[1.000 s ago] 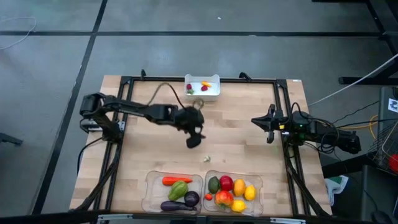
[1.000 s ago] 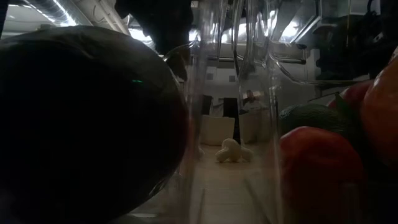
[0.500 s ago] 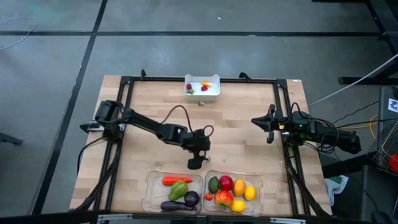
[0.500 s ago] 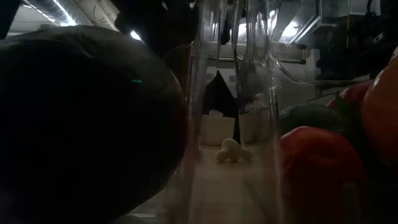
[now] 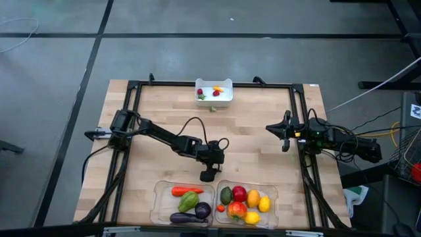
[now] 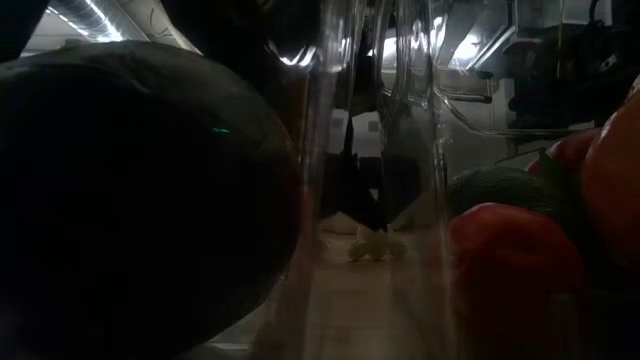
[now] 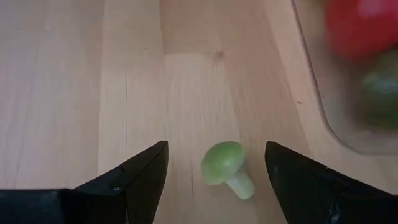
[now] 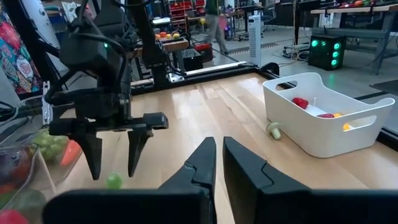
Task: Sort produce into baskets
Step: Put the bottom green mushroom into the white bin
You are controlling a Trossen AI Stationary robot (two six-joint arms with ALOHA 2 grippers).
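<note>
A small green mushroom-shaped toy piece point(image 7: 225, 167) lies on its side on the wooden table, just beyond the two clear trays. It also shows in the low view point(image 6: 372, 244) and the right wrist view point(image 8: 113, 181). My left gripper point(image 7: 216, 148) is open and points down over it point(image 5: 208, 174), one finger on each side and neither touching. In the high view the gripper hides the piece. My right gripper point(image 8: 219, 157) is shut and empty at the table's right edge point(image 5: 284, 131).
The left clear tray point(image 5: 156, 197) holds a carrot, a green pepper and an eggplant. The right clear tray point(image 5: 275, 196) holds an apple, lemons and other fruit. A white bin point(image 5: 215, 100) with tiny red pieces stands at the far edge, with a small piece point(image 5: 212, 108) beside it.
My left gripper has gone from the middle of the table toward the near edge. It has come down over the small green piece, so its fingers now stand on either side of it. The piece has not moved.
</note>
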